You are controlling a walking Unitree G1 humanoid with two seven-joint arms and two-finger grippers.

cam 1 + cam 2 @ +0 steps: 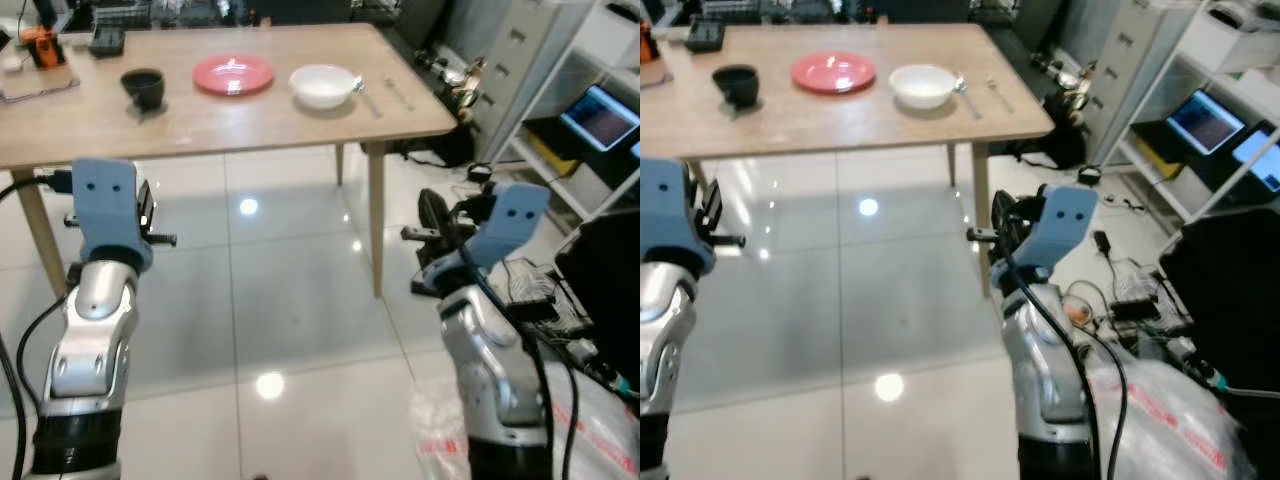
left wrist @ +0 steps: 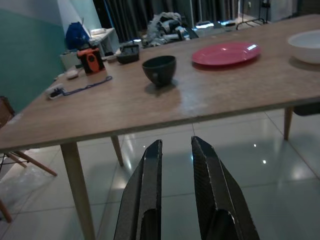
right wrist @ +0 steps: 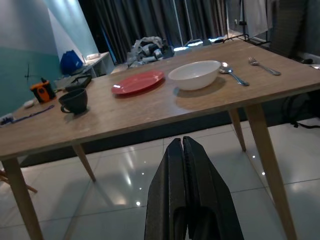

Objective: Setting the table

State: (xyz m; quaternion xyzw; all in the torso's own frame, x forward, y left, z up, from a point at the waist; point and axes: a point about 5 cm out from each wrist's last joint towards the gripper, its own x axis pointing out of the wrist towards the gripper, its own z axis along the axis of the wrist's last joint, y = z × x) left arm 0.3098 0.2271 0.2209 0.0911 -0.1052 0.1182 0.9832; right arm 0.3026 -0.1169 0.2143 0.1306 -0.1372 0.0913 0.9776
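Note:
A wooden table (image 1: 200, 125) stands ahead of me. On it, from left to right, are a dark cup (image 1: 144, 87), a red plate (image 1: 233, 74), a white bowl (image 1: 323, 85), a spoon (image 1: 368, 97) and a fork (image 1: 398, 93). Both arms are held up in front of me, short of the table's near edge and higher than its top. My left gripper (image 2: 176, 141) is open by a narrow gap with nothing in it and points toward the cup. My right gripper (image 3: 182, 140) is shut and empty, and points toward the bowl (image 3: 194, 74).
An orange device (image 1: 42, 47) and a black item (image 1: 107, 40) lie at the table's far left. A grey filing cabinet (image 1: 520, 60) and a shelf with a lit screen (image 1: 600, 117) stand to the right. Cables (image 1: 530, 290) and a plastic bag (image 1: 600, 430) lie on the glossy tiled floor (image 1: 290, 300).

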